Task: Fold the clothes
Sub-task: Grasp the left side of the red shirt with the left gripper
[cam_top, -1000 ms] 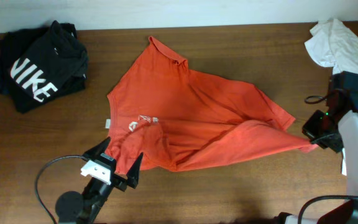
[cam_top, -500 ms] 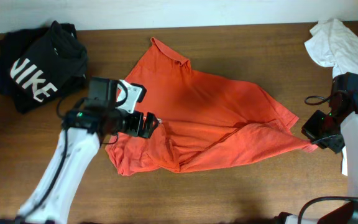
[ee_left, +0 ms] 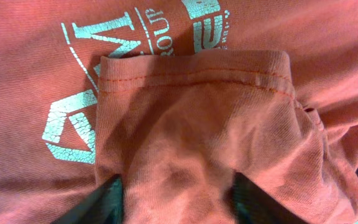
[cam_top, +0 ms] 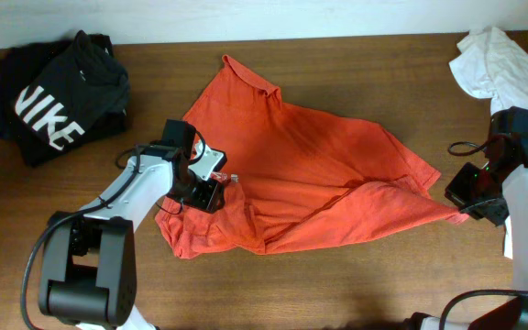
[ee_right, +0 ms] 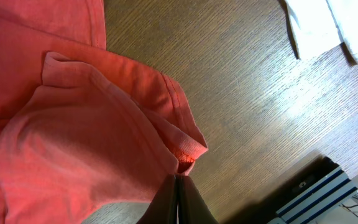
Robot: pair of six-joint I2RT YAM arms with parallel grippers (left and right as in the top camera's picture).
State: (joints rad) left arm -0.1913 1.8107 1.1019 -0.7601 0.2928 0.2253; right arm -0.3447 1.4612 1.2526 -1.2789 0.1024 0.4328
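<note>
The red-orange T-shirt (cam_top: 310, 174) lies crumpled and spread across the middle of the table, collar toward the left. My left gripper (cam_top: 211, 190) is low on its left side. In the left wrist view, its fingers (ee_left: 179, 202) are spread wide with a folded hemmed flap (ee_left: 197, 124) bunched between them. White lettering (ee_left: 73, 124) shows beside that flap. My right gripper (cam_top: 461, 200) is at the shirt's right corner. In the right wrist view, its fingers (ee_right: 178, 186) are shut on the hem of the shirt (ee_right: 86, 124), well above the wood.
A black garment with white NIKE lettering (cam_top: 58, 96) lies at the back left. A white cloth (cam_top: 502, 64) lies at the back right, and it also shows in the right wrist view (ee_right: 328, 25). Bare wooden table (cam_top: 356, 275) runs along the front.
My left arm has moved from the front edge up onto the shirt's left side, and the shirt's lower left corner has hardly moved. The right gripper has stayed at the right corner.
</note>
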